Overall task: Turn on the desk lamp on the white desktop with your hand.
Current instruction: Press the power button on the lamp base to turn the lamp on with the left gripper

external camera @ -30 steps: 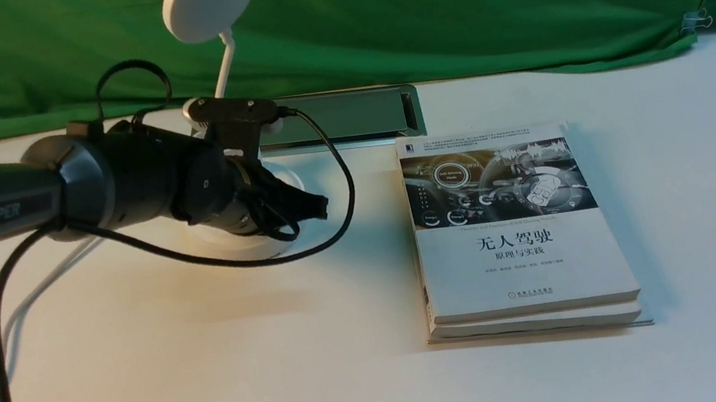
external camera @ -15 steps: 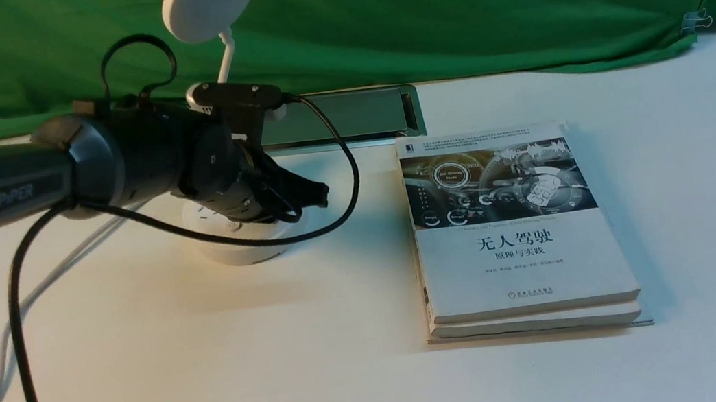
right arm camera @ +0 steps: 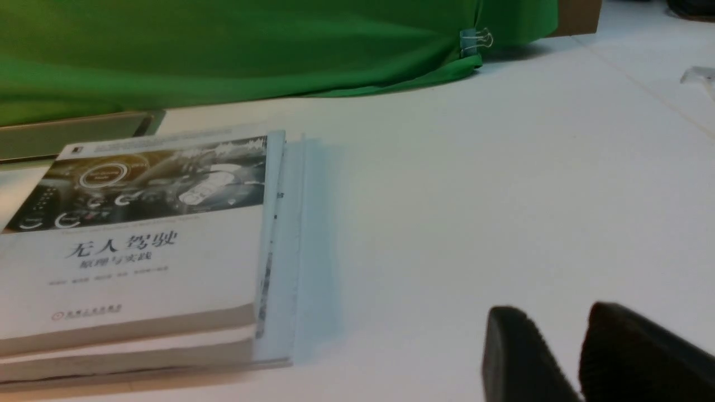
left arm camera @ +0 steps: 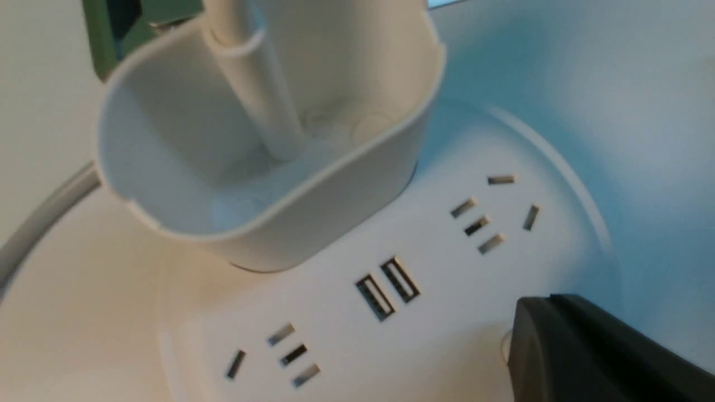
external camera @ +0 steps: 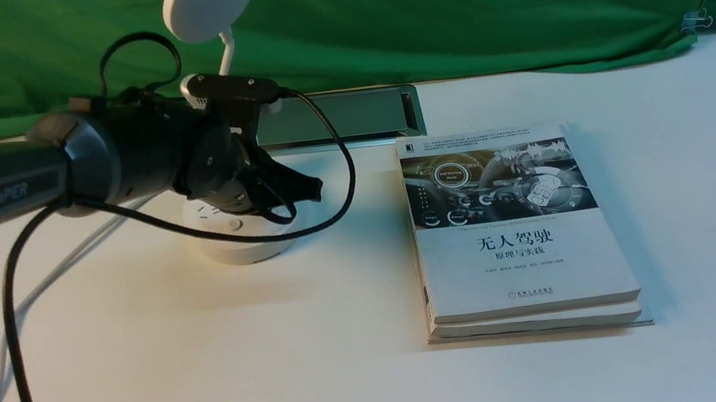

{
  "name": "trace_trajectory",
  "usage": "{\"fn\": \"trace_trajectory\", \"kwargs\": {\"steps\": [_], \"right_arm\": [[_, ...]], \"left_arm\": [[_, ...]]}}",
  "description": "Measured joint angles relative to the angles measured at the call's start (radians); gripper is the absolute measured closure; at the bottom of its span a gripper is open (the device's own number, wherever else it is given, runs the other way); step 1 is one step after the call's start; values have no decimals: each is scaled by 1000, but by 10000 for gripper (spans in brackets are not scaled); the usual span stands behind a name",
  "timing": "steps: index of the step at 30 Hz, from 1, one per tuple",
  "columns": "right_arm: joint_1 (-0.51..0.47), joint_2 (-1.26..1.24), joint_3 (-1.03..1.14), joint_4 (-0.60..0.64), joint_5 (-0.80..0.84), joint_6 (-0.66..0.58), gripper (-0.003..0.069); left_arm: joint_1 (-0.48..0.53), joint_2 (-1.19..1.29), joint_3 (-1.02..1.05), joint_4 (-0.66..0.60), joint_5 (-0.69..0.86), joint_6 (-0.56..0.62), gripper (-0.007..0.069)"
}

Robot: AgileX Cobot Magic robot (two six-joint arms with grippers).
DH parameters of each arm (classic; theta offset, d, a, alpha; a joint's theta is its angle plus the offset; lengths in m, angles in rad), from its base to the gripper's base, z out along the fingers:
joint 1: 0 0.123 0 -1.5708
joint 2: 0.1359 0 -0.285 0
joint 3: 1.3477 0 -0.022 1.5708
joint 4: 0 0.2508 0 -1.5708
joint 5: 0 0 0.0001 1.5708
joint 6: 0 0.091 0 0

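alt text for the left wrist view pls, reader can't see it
Black gripper fingers, close together, reach over the round white plastic lamp base, partly hiding a small circular outline. Behind them are slotted sockets, two rectangular USB ports and a white cup-shaped holder around a white stem.

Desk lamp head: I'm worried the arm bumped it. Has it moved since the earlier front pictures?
No, not visibly: the lamp head holds the same place against the green cloth behind it.
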Motion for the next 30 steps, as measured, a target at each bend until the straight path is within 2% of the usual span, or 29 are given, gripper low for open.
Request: {"fn": "trace_trajectory", "kwargs": {"steps": [20, 30], "right_arm": [[0, 0, 0, 0, 1, 0, 421], [0, 0, 0, 0, 0, 0, 421]], "left_arm": [[0, 39, -8, -22, 4, -17, 624], [0, 32, 27, -19, -50, -21, 624]]}}
